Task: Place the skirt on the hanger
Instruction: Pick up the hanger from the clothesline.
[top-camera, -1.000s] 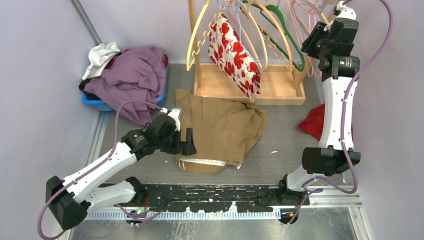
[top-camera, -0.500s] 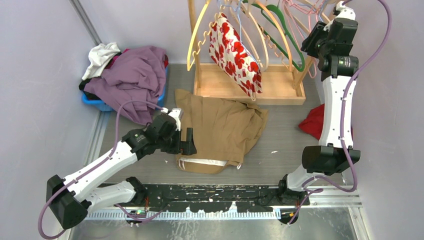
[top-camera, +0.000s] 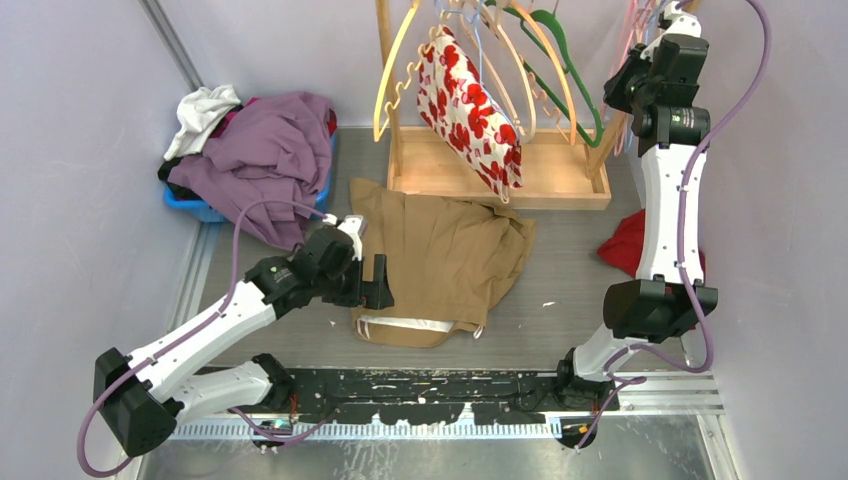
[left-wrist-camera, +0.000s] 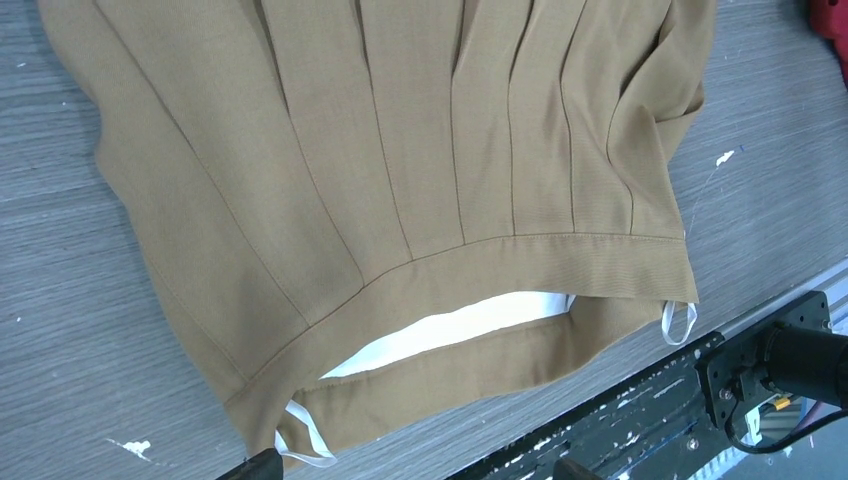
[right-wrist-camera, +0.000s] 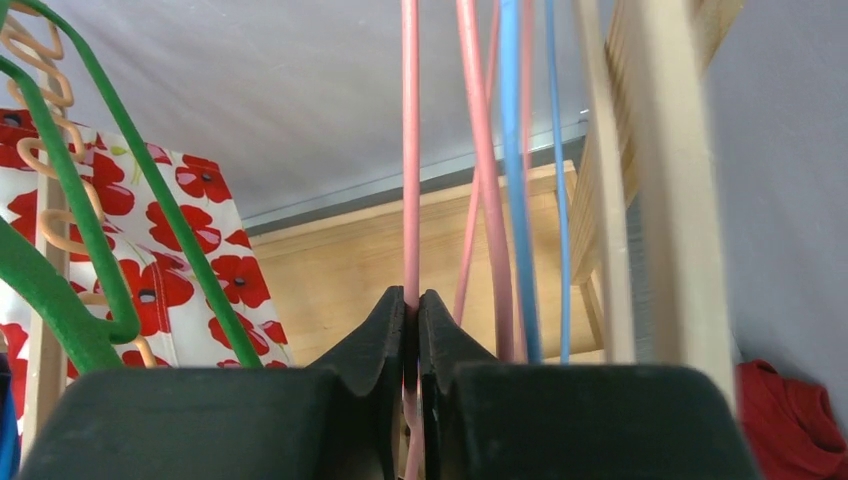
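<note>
Skirt (top-camera: 440, 255) on table (top-camera: 565, 295); right fingers (right-wrist-camera: 372, 362) pinch hanger (right-wrist-camera: 410, 150).

Right claw (right-wrist-camera: 412, 305) closed onto pink hanger (right-wrist-camera: 409, 150), seemingly shifted slightly.

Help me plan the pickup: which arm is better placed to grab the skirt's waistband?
Left. The left gripper, open, hovers by the waistband of the skirt; the right gripper is up at the rack, shut on a pink hanger.

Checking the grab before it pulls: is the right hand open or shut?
Shut: in its wrist view the right hand clamps a wire of the pink hanger, with no gap around it.
</note>
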